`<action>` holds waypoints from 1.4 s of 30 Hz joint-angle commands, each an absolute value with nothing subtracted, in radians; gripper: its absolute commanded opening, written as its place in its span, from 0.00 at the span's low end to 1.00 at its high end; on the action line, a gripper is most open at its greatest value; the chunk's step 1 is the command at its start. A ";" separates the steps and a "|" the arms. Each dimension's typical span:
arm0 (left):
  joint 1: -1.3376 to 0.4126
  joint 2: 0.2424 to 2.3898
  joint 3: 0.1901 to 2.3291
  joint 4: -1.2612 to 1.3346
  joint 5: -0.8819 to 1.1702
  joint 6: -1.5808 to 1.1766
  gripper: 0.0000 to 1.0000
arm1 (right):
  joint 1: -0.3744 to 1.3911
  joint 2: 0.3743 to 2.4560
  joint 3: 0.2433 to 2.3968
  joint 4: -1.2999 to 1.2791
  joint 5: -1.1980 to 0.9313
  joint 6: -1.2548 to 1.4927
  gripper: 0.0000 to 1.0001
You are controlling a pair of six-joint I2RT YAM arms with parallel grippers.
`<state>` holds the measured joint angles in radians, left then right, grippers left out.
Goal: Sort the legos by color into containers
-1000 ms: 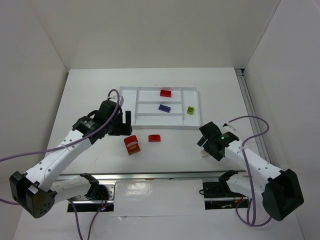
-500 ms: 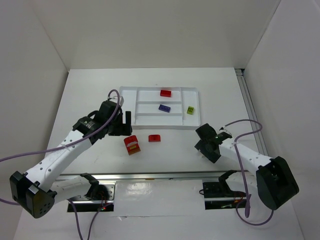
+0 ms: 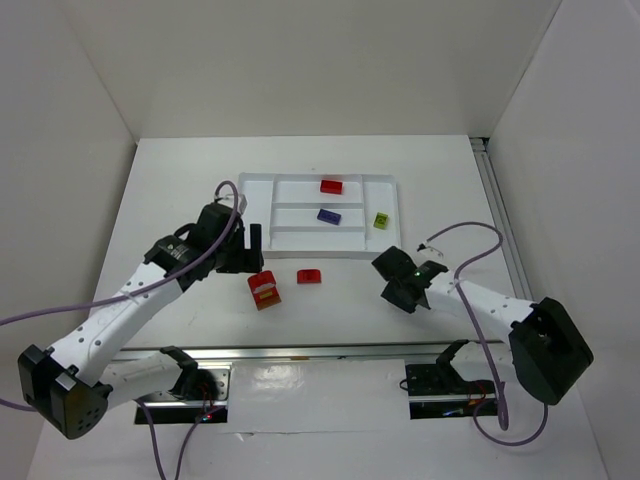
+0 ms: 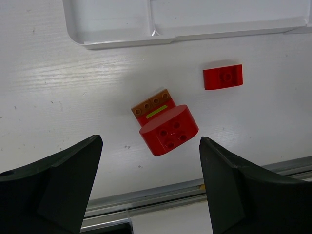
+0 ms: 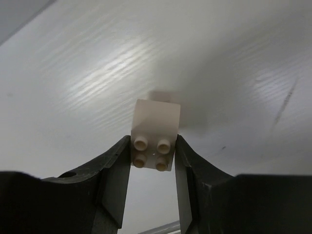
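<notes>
A cream-white lego [image 5: 157,117] sits between the fingers of my right gripper [image 5: 153,139], which is shut on its two sides. From above, that gripper [image 3: 396,286] is low over the table, right of centre, and covers the brick. My left gripper [image 4: 150,142] hangs open above a rounded red lego [image 4: 169,129] joined to an orange-brown one [image 4: 152,104]. A small red lego [image 4: 223,77] lies to their right. The white tray [image 3: 252,181] holds a red lego [image 3: 331,186], a blue one [image 3: 329,215] and a lime green one [image 3: 381,219] in separate compartments.
The tray's near rim [image 4: 122,42] lies just beyond the loose bricks. A metal rail [image 3: 320,350] runs along the table's near edge. Purple cables loop from both arms. White walls close in the left, right and back.
My right gripper has swung left toward the table's middle and closed its fingers on the cream-white lego. The left arm and the other bricks have not moved.
</notes>
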<state>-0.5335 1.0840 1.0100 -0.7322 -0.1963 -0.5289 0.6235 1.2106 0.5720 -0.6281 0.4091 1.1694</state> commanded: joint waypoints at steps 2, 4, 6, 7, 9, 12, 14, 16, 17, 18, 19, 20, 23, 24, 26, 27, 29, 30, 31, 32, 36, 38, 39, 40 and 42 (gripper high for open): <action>-0.537 1.048 1.005 -0.718 -0.204 -0.546 0.92 | 0.733 1.212 0.727 -0.653 0.538 1.125 0.30; -0.537 1.048 1.005 -0.718 -0.204 -0.555 0.92 | 0.762 1.223 0.808 -0.617 0.549 1.027 0.30; -0.537 1.037 1.005 -0.727 -0.204 -0.555 0.92 | 0.787 1.275 0.894 -0.548 0.537 0.917 0.30; -0.537 1.026 1.005 -0.727 -0.204 -0.555 0.92 | 0.787 1.298 0.926 -0.522 0.537 0.885 0.30; -0.537 1.026 1.005 -0.741 -0.177 -0.542 0.92 | 0.787 1.394 1.000 -0.496 0.537 0.820 0.31; -0.537 1.005 1.014 -0.758 -0.176 -0.541 0.92 | 0.787 1.553 1.153 -0.456 0.551 0.761 0.33; -0.537 0.994 1.014 -0.758 -0.135 -0.502 0.93 | 0.787 1.636 1.265 -0.442 0.551 0.715 0.33; -0.537 0.982 1.003 -0.758 -0.076 -0.480 0.93 | 0.778 1.756 1.378 -0.466 0.538 0.704 0.34; -0.546 0.973 0.991 -0.758 -0.066 -0.480 0.93 | 0.778 1.816 1.403 -0.466 0.538 0.704 0.34; -0.546 0.973 0.991 -0.758 -0.066 -0.480 0.93 | 0.778 1.841 1.425 -0.466 0.526 0.704 0.34; -0.546 0.973 0.991 -0.758 -0.066 -0.480 0.93 | 0.778 1.861 1.443 -0.466 0.511 0.704 0.34; -0.546 0.963 0.991 -0.758 -0.090 -0.480 0.93 | 0.778 1.877 1.468 -0.466 0.511 0.704 0.34; -0.546 0.939 0.980 -0.749 -0.100 -0.480 0.93 | 0.769 1.898 1.468 -0.457 0.497 0.704 0.35; -0.546 0.939 0.980 -0.749 -0.100 -0.480 0.93 | 0.769 1.907 1.468 -0.442 0.497 0.704 0.37; -0.546 0.956 0.991 -0.749 -0.100 -0.471 0.93 | 0.758 1.907 1.459 -0.433 0.479 0.704 0.38; -0.546 0.965 0.991 -0.765 -0.100 -0.462 0.94 | 0.747 1.907 1.459 -0.433 0.479 0.704 0.39; -0.555 0.965 0.991 -0.765 -0.100 -0.453 0.95 | 0.747 1.916 1.459 -0.423 0.454 0.704 0.46; -0.555 0.965 0.991 -0.765 -0.100 -0.453 0.95 | 0.736 1.928 1.459 -0.423 0.454 0.713 0.50; -0.555 0.965 0.991 -0.765 -0.100 -0.453 0.95 | 0.736 1.937 1.459 -0.423 0.437 0.713 0.55; -0.555 0.974 0.991 -0.765 -0.109 -0.453 0.95 | 0.736 1.937 1.459 -0.423 0.437 0.713 0.65; -0.555 0.998 1.000 -0.784 -0.109 -0.434 0.95 | 0.736 1.902 1.448 -0.434 0.437 0.713 0.72; -0.580 1.011 1.009 -0.784 -0.074 -0.408 0.95 | 0.736 1.836 1.421 -0.434 0.462 0.713 0.72; -0.580 1.029 1.009 -0.784 -0.061 -0.384 0.95 | 0.736 1.807 1.389 -0.434 0.471 0.713 0.72; -0.597 1.041 1.009 -0.784 -0.061 -0.383 0.95 | 0.736 1.777 1.372 -0.434 0.471 0.713 0.72; -0.615 1.086 1.020 -0.784 -0.090 -0.374 0.95 | 0.726 1.675 1.336 -0.443 0.494 0.713 0.72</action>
